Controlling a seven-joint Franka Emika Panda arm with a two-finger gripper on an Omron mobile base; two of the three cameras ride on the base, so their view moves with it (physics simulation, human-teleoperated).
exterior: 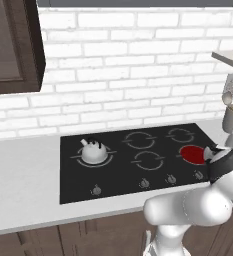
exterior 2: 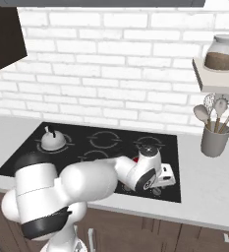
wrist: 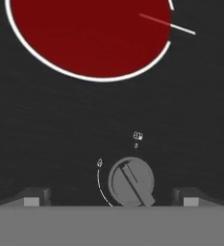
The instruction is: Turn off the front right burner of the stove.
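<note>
Claw open, poised over knob

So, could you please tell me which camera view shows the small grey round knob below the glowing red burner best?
The hand view: the small grey round knob sits centred and large, its ridge turned diagonally, between the open gripper fingertips. The left base view has it hidden behind the arm; in the right base view it is tiny, just below the gripper's hand.

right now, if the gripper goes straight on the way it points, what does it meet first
Most likely the small grey knob, which sits between the open jaws of the gripper, on the stove below the front right burner.
</note>
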